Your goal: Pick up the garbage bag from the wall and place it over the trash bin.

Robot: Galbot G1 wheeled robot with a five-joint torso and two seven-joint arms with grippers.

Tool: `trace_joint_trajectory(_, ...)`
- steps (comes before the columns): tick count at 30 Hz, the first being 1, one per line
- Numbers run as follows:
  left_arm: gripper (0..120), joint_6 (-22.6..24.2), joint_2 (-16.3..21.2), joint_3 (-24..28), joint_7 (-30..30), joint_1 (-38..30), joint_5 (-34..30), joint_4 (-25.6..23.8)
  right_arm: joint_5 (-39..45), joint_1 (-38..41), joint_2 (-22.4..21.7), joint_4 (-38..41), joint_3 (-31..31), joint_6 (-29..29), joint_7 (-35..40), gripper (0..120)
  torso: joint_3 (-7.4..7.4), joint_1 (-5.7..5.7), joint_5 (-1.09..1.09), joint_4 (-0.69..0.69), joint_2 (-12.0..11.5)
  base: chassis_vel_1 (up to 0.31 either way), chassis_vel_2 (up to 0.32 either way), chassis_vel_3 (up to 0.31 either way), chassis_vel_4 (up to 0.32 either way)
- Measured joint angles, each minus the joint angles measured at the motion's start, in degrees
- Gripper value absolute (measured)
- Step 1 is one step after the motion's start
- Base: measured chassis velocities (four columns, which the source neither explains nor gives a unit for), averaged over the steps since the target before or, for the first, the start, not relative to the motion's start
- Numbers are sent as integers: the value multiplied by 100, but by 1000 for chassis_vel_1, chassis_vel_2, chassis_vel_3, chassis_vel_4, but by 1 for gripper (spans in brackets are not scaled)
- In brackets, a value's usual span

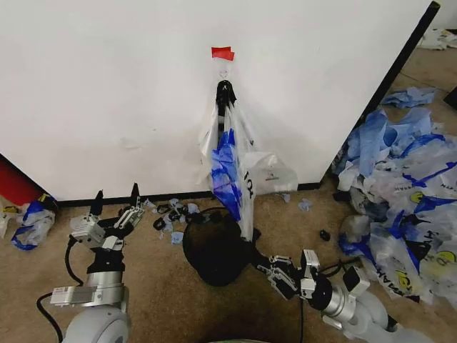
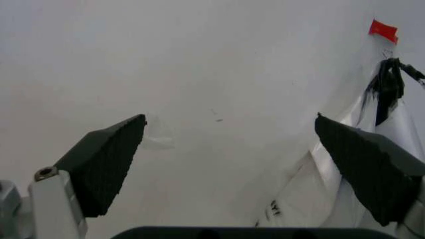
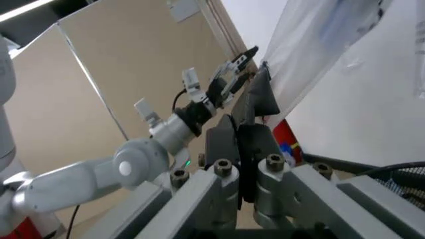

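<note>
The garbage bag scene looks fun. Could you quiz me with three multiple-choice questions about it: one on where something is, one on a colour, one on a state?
1. Where does the garbage bag hang?
A. on the wall, above the trash bin
B. inside the bin
C. on the floor

2. What colour is the tape strip?
A. green
B. red
C. yellow

3. How is the left gripper?
A. shut
B. holding the bag
C. open

Answers: 1 A, it hangs from below the tape down to the bin. 2 B, plainly red. 3 C, its fingers stand wide apart.

Garbage bag [image 1: 230,153] (see-through, blue-patched) on wall [image 1: 107,86], above trash bin [image 1: 214,250]
</note>
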Motion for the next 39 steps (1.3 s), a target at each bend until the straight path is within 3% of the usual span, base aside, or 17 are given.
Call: trace_joint_trajectory(39,100,4,28,84,1,-183,-78,249,-233,337,132,-697,118,-476,-1279,0,0,0,0,0,0,0,0,0,0)
